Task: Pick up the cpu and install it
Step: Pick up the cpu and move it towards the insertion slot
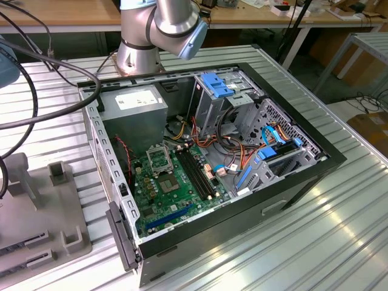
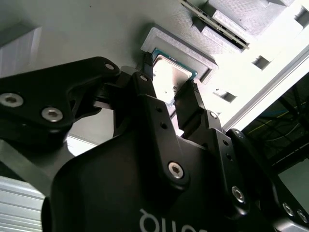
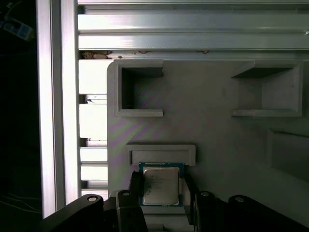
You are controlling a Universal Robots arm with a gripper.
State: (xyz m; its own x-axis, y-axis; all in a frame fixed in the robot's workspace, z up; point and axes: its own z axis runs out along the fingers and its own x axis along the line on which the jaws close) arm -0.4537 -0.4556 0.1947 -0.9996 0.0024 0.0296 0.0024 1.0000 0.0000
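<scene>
The cpu (image 3: 160, 185), a small flat square chip with a silvery-grey top and green rim, lay flat in a shallow nest of a grey fixture plate (image 3: 222, 145), just beside the nest's raised lip (image 3: 161, 153), and was not yet installed. Ribbed aluminium table (image 1: 339, 242): bore every item listed. Black computer case (image 1: 306, 182): lay on its side with its panel off and its interior facing up. Robot arm (image 1: 160, 24): silver and blue, with its base standing on the table behind the case. The fixture plate lay at the exterior view's left, just beside the case, and carried several square pockets (image 3: 140, 92) and blocks. Grey power supply (image 1: 136, 109): stood in the far corner of the case. Green motherboard (image 1: 176, 197): lay on the case floor. Long black memory slots (image 1: 197, 173): ran in parallel on the board. Dark metal-framed socket (image 1: 159, 159): sat on the board, just beside the slots. Black gripper (image 3: 161, 195): in both wrist views it straddled the cpu, which sat within its span. It could not be told whether the gripper clasped the chip or stood slack about it.
</scene>
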